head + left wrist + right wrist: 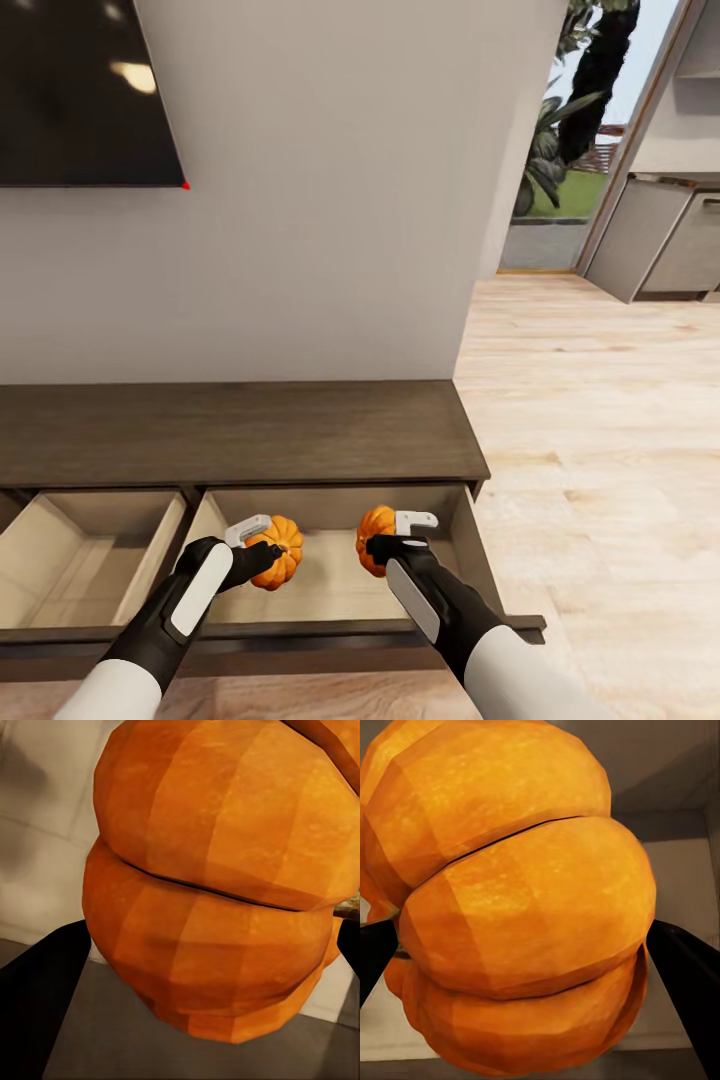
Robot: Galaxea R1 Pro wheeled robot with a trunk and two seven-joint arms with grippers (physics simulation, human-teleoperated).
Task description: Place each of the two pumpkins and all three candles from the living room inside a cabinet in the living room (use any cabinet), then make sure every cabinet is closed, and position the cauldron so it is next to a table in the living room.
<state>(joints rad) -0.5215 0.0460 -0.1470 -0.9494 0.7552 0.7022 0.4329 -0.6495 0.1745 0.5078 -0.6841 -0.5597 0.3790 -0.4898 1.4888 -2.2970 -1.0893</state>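
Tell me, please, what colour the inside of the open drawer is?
Pale beige wood inside the drawer, best seen in the head view.

Bright even light, soft shadows, sharp

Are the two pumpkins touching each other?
Apart. The head view shows pale drawer floor between the left pumpkin and the right pumpkin.

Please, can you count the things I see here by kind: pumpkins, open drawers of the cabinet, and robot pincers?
Pumpkins: 2, one in the left pincer at, one in the right pincer at
Open drawers: 2, at and
Pincers: 2
Total: 6
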